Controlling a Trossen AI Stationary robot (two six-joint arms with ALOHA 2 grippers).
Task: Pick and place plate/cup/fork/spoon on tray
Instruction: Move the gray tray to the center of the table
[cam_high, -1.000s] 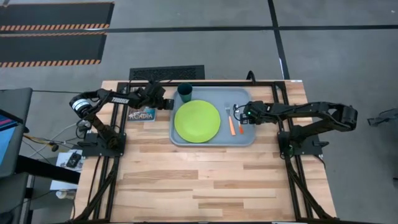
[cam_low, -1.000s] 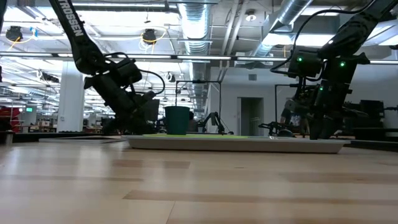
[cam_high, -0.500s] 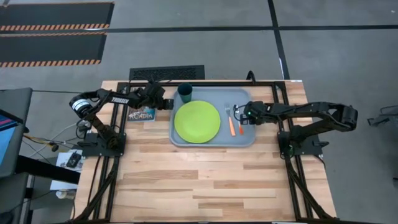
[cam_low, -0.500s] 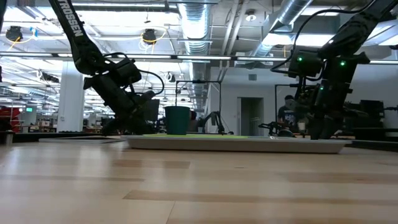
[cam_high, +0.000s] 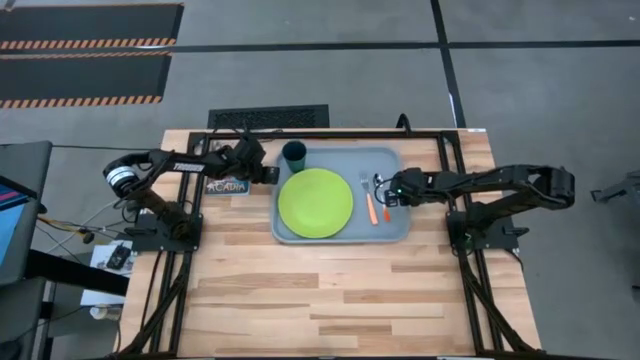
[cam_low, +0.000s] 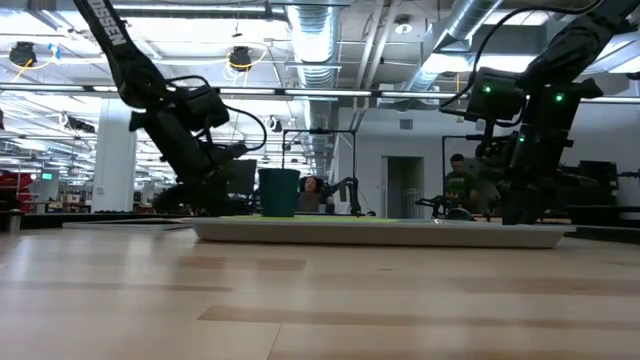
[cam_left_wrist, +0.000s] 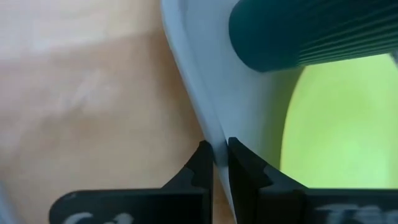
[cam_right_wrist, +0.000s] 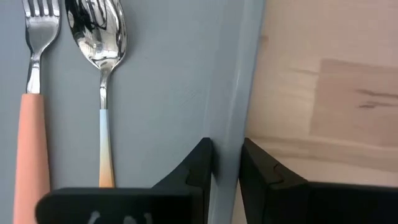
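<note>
Left fingers pinch the tray rim; right fingers pinch the opposite rim. Tray has slid slightly nearer since half a second ago, so both arms appear to be moving it loaded. Plate, cup, fork and spoon all lie inside; placing looks done.

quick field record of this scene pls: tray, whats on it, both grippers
tray: on the table, a gripper at each short side
plate: on tray, middle
cup: upright, tray's far left corner
fork: on tray, right of plate
spoon: beside fork, toward the right rim
left gripper: shut on tray's left rim
right gripper: shut on tray's right rim
</note>
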